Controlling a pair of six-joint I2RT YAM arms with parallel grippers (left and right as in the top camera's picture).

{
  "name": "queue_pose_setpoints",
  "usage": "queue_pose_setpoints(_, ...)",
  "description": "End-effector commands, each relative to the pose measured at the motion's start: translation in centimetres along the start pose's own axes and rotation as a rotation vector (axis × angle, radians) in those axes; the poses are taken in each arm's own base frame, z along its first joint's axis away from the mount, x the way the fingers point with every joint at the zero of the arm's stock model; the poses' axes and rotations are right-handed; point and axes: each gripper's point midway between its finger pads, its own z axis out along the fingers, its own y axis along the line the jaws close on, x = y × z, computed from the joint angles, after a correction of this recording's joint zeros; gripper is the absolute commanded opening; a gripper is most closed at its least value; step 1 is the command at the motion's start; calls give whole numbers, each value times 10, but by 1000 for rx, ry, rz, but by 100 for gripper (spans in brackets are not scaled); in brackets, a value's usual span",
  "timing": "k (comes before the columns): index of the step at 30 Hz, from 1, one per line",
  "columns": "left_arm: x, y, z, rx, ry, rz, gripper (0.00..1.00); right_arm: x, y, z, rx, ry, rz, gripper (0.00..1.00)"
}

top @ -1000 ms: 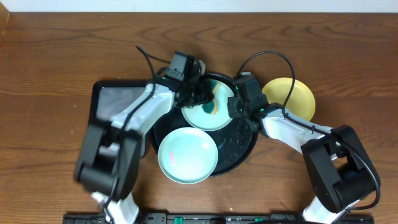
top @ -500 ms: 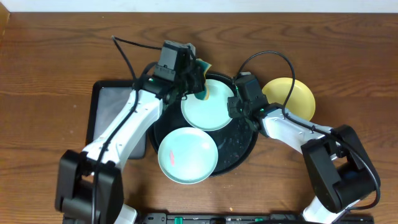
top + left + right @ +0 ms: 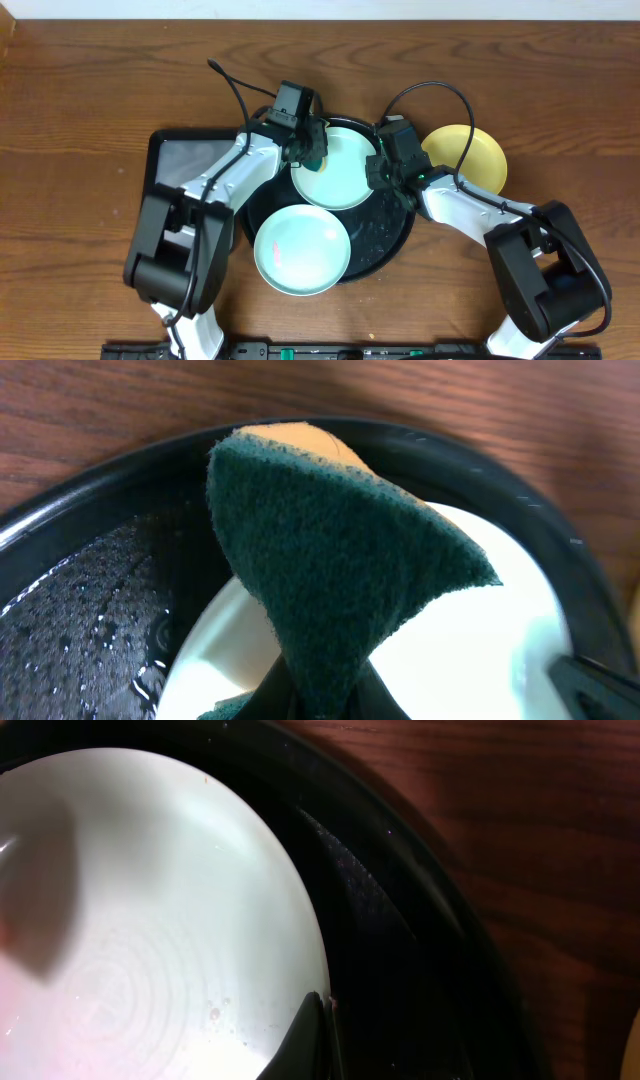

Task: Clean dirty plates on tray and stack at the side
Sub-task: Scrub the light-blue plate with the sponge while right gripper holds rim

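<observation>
Insp. note, remote op. L arm: left gripper (image 3: 312, 149) is hanging over the far-left edge of the far mint plate (image 3: 340, 172), jaws clamping a sponge (image 3: 340, 550). In the L wrist view the sponge is showing its dark green scouring face toward the cam, with a strip of yellow-orange foam along the top edge. It is sticking up out of the fingers, over the plate's pale rim.

R arm: right gripper (image 3: 378, 172) is sitting at the right edge of the same plate. In the R wrist view the jaws are appearing pinched together on the plate's rim; only a dark fingertip (image 3: 305, 1038) is showing at the bottom of frame, so I'm reading the grip w/ some reserve.

Task items: the round black tray (image 3: 396, 235) is lying mid-table w/ water droplets on its floor. The far mint plate is lying inside it at the far side, its surface looking mostly clean, w/ a few small specks near the R fingertip. The near mint plate (image 3: 302, 250) is lying at the tray's near-left, its edge reaching over the tray rim, and is showing a faint reddish smear left of centre. The yellow plate (image 3: 470, 158) is lying on the wood table (image 3: 90, 80), just beside the tray's right rim, behind the R arm.

Also in view: a rect. black tray (image 3: 185, 160) is lying left of the round tray, under the L arm.
</observation>
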Motion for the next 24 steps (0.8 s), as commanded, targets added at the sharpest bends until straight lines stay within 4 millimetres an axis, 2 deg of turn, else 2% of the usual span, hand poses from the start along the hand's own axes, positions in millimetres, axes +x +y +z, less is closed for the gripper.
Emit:
queue_pose_setpoints(1, 3, 11, 10, -40, 6, 15, 8, -4, 6, 0, -11, -10, -14, 1)
queue_pose_setpoints(5, 20, 13, 30, -24, 73, 8, 8, -4, 6, 0, -11, -10, -14, 1)
queue_pose_setpoints(9, 34, 4, 38, 44, 135, 0, 8, -4, 6, 0, -12, -10, -14, 1)
queue_pose_setpoints(15, 44, -30, 31, 244, 210, -9, 8, -4, 6, 0, -12, -10, -14, 1)
queue_pose_setpoints(19, 44, -54, 23, 382, 236, -20, 8, -4, 6, 0, -12, -10, -14, 1)
queue_pose_setpoints(24, 33, -64, 16, 404, 230, -88, 8, -4, 6, 0, -12, -10, -14, 1)
